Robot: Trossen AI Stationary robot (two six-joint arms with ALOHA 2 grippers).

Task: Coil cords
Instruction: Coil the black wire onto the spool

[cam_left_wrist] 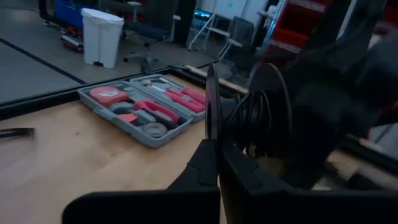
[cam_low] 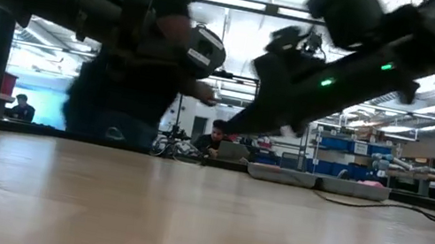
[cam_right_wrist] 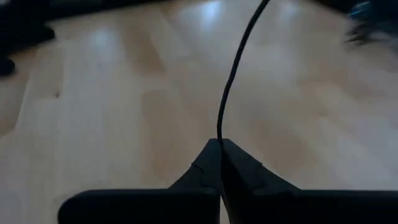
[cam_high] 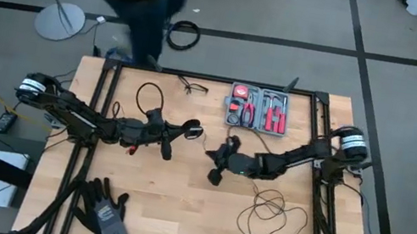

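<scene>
Near the middle of the wooden bench, the two hands meet almost tip to tip. The left hand reaches in from its side with its fingers pressed together on the rim of a small round black puck, seen edge-on in the left wrist view with thin black cable wound around its hub. The right hand sits just across from it, its fingers clamped on the thin black cord, which rises from between the tips and curves away over the wood. From the right arm, the rest of the cord trails toward the bench's near right part and lies there in loose, uneven loops. An open grey tool case with red-handled tools rests at the far edge. A pair of dark gloves lies at the near left corner. A person stands beyond the far edge.
</scene>
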